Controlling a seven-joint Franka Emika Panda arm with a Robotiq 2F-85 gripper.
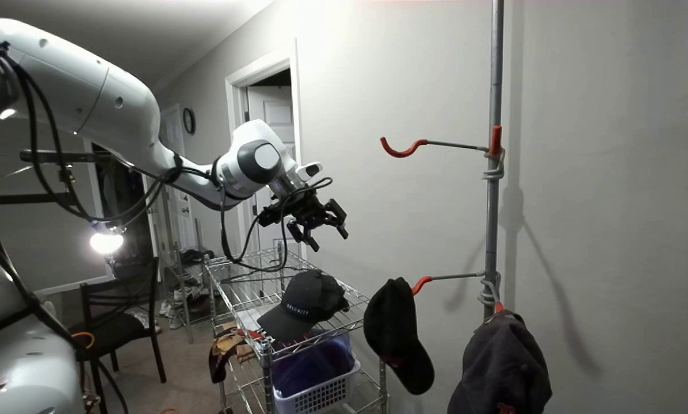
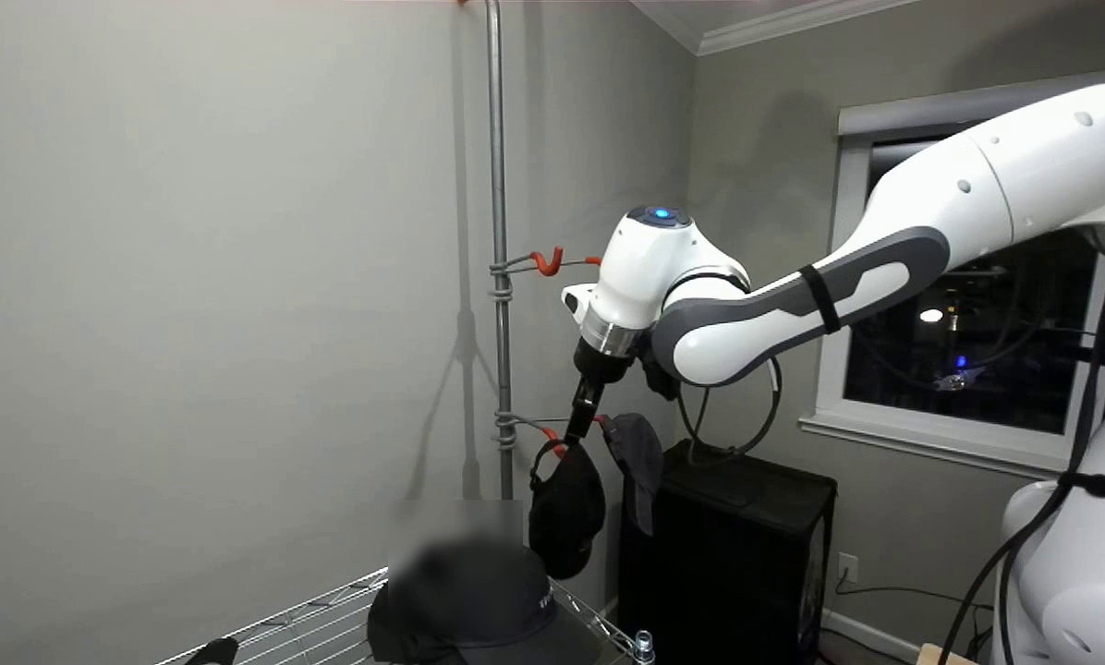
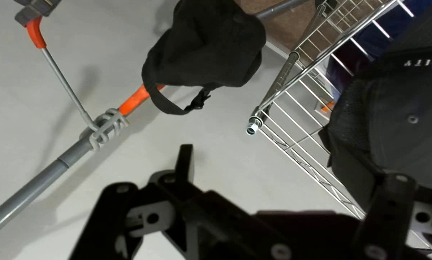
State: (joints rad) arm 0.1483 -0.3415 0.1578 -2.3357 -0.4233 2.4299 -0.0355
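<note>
So the gripper [image 1: 329,240] is spread wide, fingers [image 3: 184,162] well apart and holding nothing, just hanging in mid-air higher than the wire rack [image 1: 267,374]. The black cap [image 1: 393,333] is on a lower hook [image 1: 422,283] near the end of the rack, and in the wrist view it looks like it's hung by its back strap [image 3: 165,105]. In an exterior view the gripper overlaps the top of that cap, but from the wrist there's a stretch of wall [image 3: 219,155] between the two, so they look apart. Next to it the grey cap [image 1: 505,362] droops from another hook [image 3: 35,33] on the same pole [image 1: 493,230]. The lettered cap [image 1: 315,293] sits crown up on top of the rack; can't tell if it or the black cap is closer to the gripper. Further up the pole, an upper hook [image 1: 401,150] sticks out with a curved red tip. Lower in the rack there's a white basket [image 1: 321,397] with something purple [image 1: 312,359] in it. Around the room: a chair [image 1: 119,330], a glaring lamp [image 1: 107,242], a black box [image 2: 728,545] and a dark window [image 2: 968,314].
</note>
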